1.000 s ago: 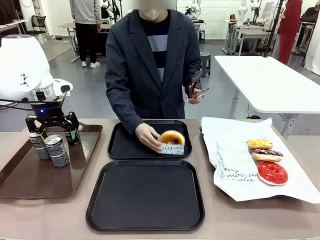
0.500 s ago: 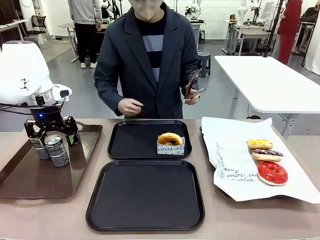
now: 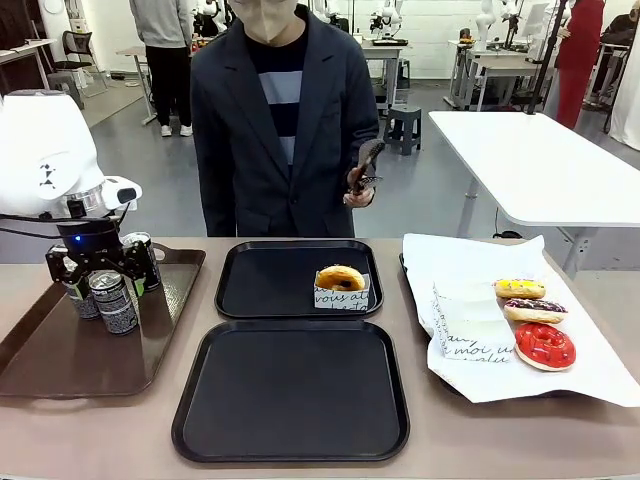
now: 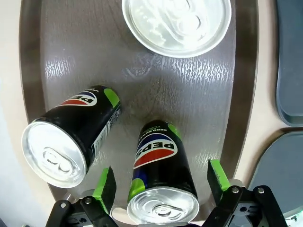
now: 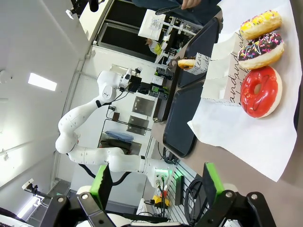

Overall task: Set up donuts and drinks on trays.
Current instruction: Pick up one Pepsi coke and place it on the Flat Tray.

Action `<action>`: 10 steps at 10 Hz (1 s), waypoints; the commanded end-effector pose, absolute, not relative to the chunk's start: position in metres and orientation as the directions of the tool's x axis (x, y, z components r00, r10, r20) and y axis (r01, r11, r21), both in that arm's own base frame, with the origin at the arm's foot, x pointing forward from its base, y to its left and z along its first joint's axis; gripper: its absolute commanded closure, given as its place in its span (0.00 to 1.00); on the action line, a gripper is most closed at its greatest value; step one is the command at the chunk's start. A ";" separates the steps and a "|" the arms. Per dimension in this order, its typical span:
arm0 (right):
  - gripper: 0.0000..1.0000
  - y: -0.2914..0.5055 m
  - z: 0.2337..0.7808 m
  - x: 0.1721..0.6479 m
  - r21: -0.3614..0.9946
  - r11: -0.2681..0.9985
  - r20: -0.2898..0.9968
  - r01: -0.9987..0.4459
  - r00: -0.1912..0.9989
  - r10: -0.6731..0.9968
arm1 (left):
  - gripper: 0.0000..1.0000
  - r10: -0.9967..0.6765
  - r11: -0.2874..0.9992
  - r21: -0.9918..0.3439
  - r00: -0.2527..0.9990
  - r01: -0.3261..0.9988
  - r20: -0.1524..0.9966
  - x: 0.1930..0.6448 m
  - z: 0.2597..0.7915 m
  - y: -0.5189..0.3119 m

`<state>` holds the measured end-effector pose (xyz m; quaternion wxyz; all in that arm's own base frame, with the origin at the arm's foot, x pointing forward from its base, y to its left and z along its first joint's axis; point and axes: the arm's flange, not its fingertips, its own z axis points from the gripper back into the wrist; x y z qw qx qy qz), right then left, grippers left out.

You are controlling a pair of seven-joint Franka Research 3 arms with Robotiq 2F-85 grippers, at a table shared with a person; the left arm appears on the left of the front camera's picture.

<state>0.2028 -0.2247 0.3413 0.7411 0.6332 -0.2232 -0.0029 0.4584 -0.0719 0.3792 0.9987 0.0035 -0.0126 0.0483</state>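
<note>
My left gripper [image 3: 100, 262] hangs over the brown tray [image 3: 60, 360], open, with a black Pepsi can [image 4: 161, 175] standing between its green pads, untouched. A second Pepsi can [image 4: 71, 137] stands beside it, and a third can's silver top [image 4: 177, 21] lies farther on. A patterned can [image 3: 118, 301] stands at the front of the cluster. A golden donut in a white lettered box [image 3: 342, 283] sits on the far black tray [image 3: 265, 285]. The near black tray [image 3: 290, 390] is bare. My right gripper [image 5: 156, 189] is open and holds nothing.
Yellow [image 3: 520, 289], chocolate [image 3: 535, 310] and red [image 3: 544, 346] donuts lie on white paper [image 3: 470, 370] at the right. A person at the far side holds tongs [image 3: 366, 160] at chest height. A white table [image 3: 530, 160] stands behind.
The person let go of the boxed donut on the far tray, drew the hand back and stood up straight. My left gripper shifted slightly left and down around the cans.
</note>
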 end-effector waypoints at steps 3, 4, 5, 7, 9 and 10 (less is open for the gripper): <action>0.00 -0.224 0.342 0.201 0.936 0.193 0.340 -0.294 0.896 -0.285 | 0.00 0.068 0.998 -0.008 0.997 -0.067 0.042 0.447 0.379 -0.073; 0.00 -0.224 0.342 0.201 0.936 0.193 0.340 -0.294 0.896 -0.285 | 0.00 0.069 0.997 -0.018 0.996 -0.068 0.053 0.448 0.379 -0.072; 0.00 -0.224 0.342 0.201 0.936 0.193 0.340 -0.294 0.896 -0.285 | 0.56 0.061 0.998 -0.018 0.996 -0.060 0.063 0.447 0.380 -0.073; 0.00 -0.224 0.342 0.201 0.936 0.193 0.340 -0.294 0.896 -0.285 | 1.00 0.065 0.998 -0.017 0.996 -0.064 0.062 0.446 0.382 -0.074; 0.00 -0.224 0.342 0.201 0.936 0.193 0.340 -0.294 0.896 -0.285 | 1.00 0.065 0.998 -0.011 0.996 -0.065 0.062 0.446 0.382 -0.074; 0.00 -0.224 0.342 0.201 0.936 0.193 0.340 -0.294 0.896 -0.285 | 0.82 0.066 0.998 -0.005 0.996 -0.065 0.062 0.446 0.383 -0.074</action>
